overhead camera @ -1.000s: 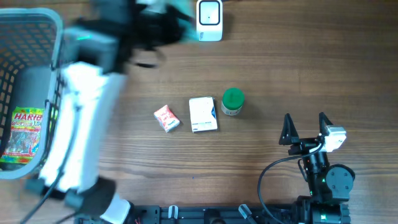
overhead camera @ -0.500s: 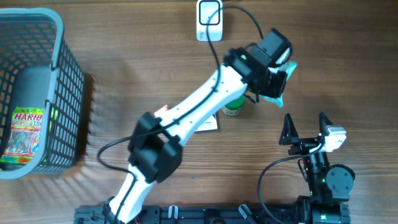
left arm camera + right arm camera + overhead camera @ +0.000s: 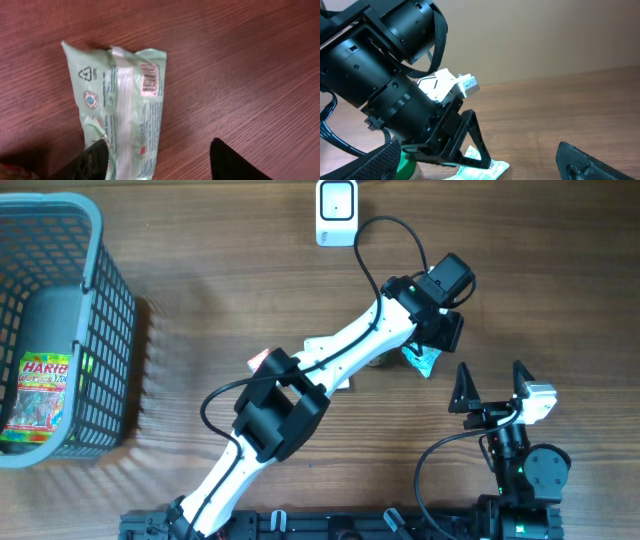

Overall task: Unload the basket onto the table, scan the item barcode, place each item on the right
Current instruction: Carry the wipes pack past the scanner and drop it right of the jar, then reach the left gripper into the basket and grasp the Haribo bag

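Green packet (image 3: pixel 120 105) is lying barcode-up on the desk (image 3: pixel 240 60), left fingers (image 3: pixel 86 162) hanging spread over it, right fingers (image 3: pixel 463 388) spread too. Probably dropping off; next, lifting clear.

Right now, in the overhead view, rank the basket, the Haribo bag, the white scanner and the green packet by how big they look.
1. basket
2. Haribo bag
3. white scanner
Unranked: green packet. It is mostly hidden under the left arm, and only a corner shows.
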